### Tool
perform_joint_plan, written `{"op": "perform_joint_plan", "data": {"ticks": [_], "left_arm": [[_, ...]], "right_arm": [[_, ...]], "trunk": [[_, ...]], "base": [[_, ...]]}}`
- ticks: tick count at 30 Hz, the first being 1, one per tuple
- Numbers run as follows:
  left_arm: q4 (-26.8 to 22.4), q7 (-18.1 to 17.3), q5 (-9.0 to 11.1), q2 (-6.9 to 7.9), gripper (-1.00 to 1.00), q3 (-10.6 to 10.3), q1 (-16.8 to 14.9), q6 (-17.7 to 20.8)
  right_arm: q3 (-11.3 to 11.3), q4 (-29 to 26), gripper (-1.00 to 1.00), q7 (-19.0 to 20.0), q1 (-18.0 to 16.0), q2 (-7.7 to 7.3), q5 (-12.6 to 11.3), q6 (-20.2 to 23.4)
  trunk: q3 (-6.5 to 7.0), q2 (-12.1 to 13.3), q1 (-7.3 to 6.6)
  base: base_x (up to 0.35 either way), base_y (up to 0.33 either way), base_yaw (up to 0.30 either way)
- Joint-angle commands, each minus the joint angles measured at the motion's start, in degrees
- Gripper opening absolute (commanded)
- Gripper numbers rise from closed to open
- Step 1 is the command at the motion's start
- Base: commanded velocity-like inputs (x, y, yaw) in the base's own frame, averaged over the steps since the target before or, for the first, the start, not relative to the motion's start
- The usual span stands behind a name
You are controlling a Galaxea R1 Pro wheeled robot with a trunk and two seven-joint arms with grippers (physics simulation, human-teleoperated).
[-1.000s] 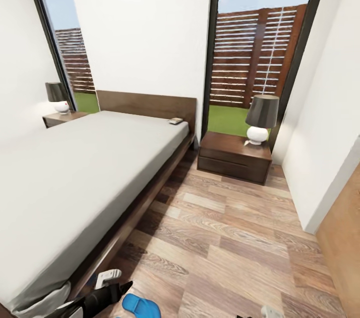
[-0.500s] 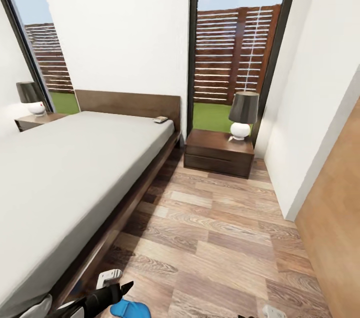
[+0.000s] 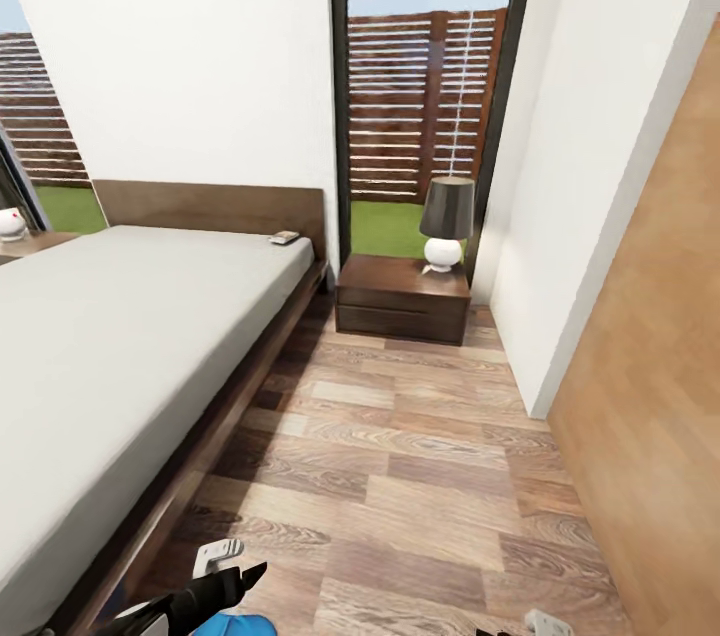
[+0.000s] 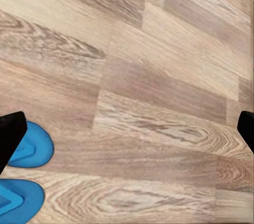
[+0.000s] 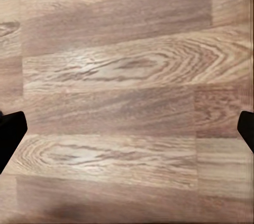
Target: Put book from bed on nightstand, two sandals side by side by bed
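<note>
The bed [image 3: 120, 336] runs along the left of the head view, and the small book [image 3: 284, 237] lies on the mattress by the headboard. One nightstand [image 3: 403, 297] stands right of the bed under the window. The corner of a second nightstand [image 3: 22, 242] shows at the far left. Part of a blue sandal [image 3: 236, 625] peeks in at the bottom edge beside my left arm [image 3: 200, 596]. In the left wrist view the two sandals [image 4: 33, 148] [image 4: 18, 198] lie close together on the floor, off to one side of my open left gripper [image 4: 127, 129]. My right gripper [image 5: 127, 129] hangs open over bare floor.
A lamp [image 3: 446, 221] with a dark shade stands on the near nightstand. A white wall [image 3: 560, 216] and a wood panel [image 3: 660, 396] bound the right side. A strip of plank floor [image 3: 400, 476] runs between them and the bed.
The head view has swung to the right, so bed, nightstand and window sit further left in the picture. The sandal now shows lower at the bottom edge. Neither arm has visibly moved.
</note>
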Motion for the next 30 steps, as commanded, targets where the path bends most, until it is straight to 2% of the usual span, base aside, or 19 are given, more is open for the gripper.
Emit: {"op": "perform_joint_plan", "data": {"ticks": [1,30], "left_arm": [[0.04,-0.09,-0.61,0.03,1.00,0.38,-0.02,-0.37],[0.04,-0.09,-0.61,0.03,1.00,0.38,-0.02,-0.37]], "right_arm": [[0.07,0.11,1.00,0.24,-0.05,-0.01,-0.53,-0.12],[0.07,-0.06,1.00,0.24,-0.05,-0.01,-0.50,-0.17]], "trunk": [[-0.10,-0.02,-0.01],[-1.41,-0.02,-0.01]], "base": [[0.000,0.000,-0.243],[0.000,0.000,-0.243]]}}
